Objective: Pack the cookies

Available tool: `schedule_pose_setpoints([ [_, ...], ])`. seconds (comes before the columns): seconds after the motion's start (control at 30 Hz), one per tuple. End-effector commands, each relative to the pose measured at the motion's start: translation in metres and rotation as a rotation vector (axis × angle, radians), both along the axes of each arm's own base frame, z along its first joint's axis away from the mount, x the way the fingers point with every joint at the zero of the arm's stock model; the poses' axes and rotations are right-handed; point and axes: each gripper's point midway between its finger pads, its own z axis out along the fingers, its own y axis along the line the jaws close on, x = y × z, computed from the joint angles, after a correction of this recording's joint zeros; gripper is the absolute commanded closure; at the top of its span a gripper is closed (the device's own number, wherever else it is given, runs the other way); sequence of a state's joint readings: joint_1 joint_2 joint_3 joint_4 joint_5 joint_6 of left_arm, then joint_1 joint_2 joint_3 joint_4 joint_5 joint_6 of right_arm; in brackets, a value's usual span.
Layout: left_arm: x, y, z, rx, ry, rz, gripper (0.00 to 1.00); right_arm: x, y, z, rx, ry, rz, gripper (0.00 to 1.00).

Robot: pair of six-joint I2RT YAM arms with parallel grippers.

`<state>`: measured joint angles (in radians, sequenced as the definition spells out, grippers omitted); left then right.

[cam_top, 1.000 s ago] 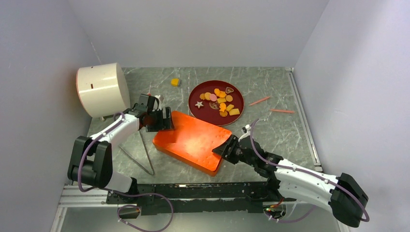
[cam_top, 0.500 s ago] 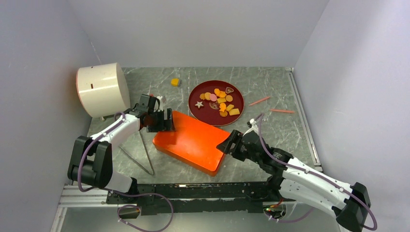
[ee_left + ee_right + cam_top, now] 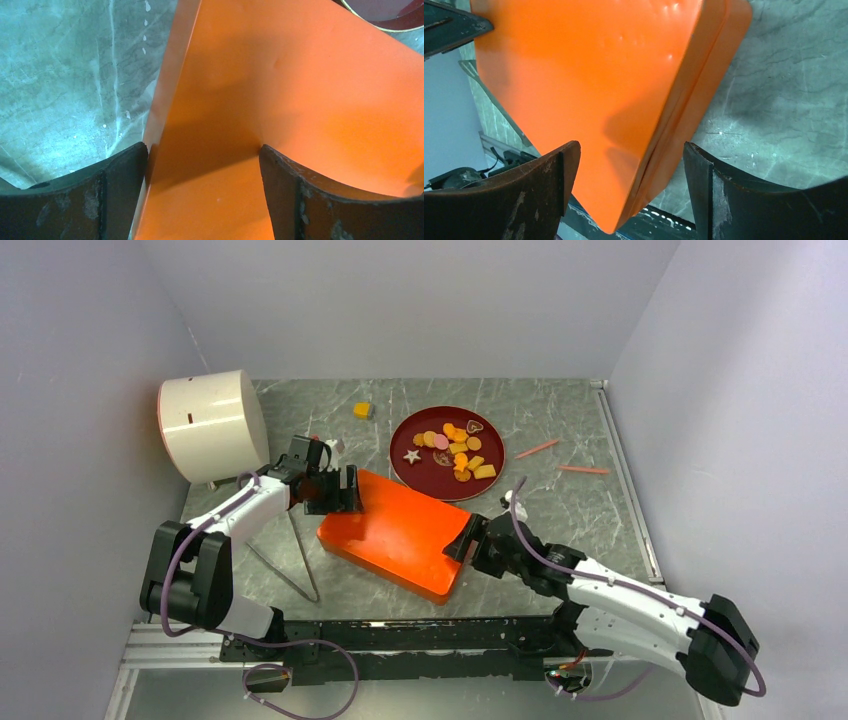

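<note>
Two robot arms at an orange box [image 3: 400,533], with cookies [image 3: 458,448] on a plate beyond it.
The cookies are heaped on a dark red plate [image 3: 425,422] at 1 o'clock from the box; one orange piece [image 3: 362,410] lies apart at 11 o'clock. The left gripper [image 3: 337,490] is set at the box's 10 o'clock corner, jaws spread astride it. The right gripper [image 3: 466,537] is set at the 4 o'clock corner, jaws likewise spread.

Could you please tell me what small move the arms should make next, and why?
Probably grip the flat orange lidded box: the left gripper and right gripper straddle opposite corners with jaws open, and the lid is on while the cookies wait on the dark red plate.
</note>
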<state>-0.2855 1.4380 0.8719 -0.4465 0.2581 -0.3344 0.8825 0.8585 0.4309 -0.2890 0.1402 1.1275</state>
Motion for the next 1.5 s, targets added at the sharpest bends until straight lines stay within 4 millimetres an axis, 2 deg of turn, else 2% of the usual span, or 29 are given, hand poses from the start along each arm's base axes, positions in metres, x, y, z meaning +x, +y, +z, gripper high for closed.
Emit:
schedule_pose_setpoints([
  [0.0,-0.01,-0.007,-0.001,-0.032,0.027,-0.024,0.14,0.012,0.023,0.016,0.062,-0.074,0.057,0.2],
  [0.23,-0.024,-0.014,-0.002,-0.079,0.053,-0.005,0.15,0.027,0.039,0.02,0.046,-0.121,0.152,0.26],
  [0.37,-0.03,-0.016,-0.002,-0.085,0.059,-0.005,0.15,0.033,0.041,0.021,0.098,-0.131,0.194,0.32],
  [0.5,-0.036,-0.02,0.0,-0.097,0.061,0.001,0.15,0.042,0.034,0.024,0.173,-0.153,0.228,0.37],
  [0.73,-0.046,-0.027,-0.002,-0.117,0.07,0.034,0.15,0.043,0.028,0.008,0.204,-0.158,0.295,0.47],
  [0.97,-0.045,-0.019,-0.002,-0.075,0.052,0.076,0.14,0.032,0.024,-0.018,0.254,-0.136,0.3,0.58],
  [1.07,-0.042,-0.018,0.0,-0.074,0.039,0.094,0.14,0.029,0.017,-0.027,0.261,-0.133,0.285,0.59],
  [1.2,-0.043,-0.019,-0.001,-0.08,0.044,0.102,0.14,0.03,0.015,-0.027,0.259,-0.14,0.298,0.6],
  [1.27,-0.043,-0.018,-0.002,-0.075,0.044,0.105,0.14,0.034,0.014,-0.023,0.253,-0.147,0.299,0.59],
  [1.47,-0.035,-0.01,0.011,-0.035,-0.006,0.118,0.13,0.053,0.006,0.0,0.243,-0.204,0.257,0.47],
])
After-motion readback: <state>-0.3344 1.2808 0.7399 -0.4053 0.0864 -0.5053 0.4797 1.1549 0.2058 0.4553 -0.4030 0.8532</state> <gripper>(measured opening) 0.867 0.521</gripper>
